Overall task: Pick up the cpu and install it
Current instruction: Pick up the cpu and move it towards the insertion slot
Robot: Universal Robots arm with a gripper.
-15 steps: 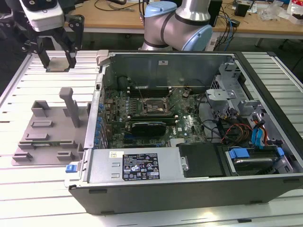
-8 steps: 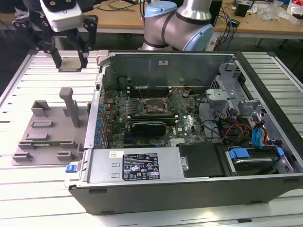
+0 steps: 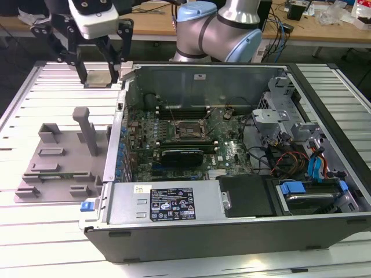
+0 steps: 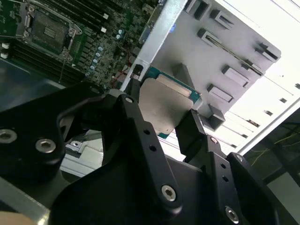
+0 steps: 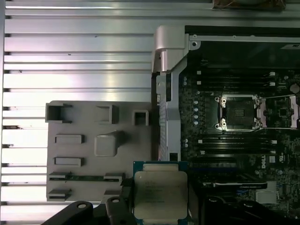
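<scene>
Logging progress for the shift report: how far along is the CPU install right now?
Done: the cpu is picked up and hangs clear of the table. In hand: the tool is shut on it, near the grey fixture, outside the computer case. Left: the motherboard socket sits empty, so the cpu is not yet installed.

Arm (image 3: 215,32) raised; claw (image 3: 99,73) points downward, clamped on the cpu (image 5: 161,194).
</scene>
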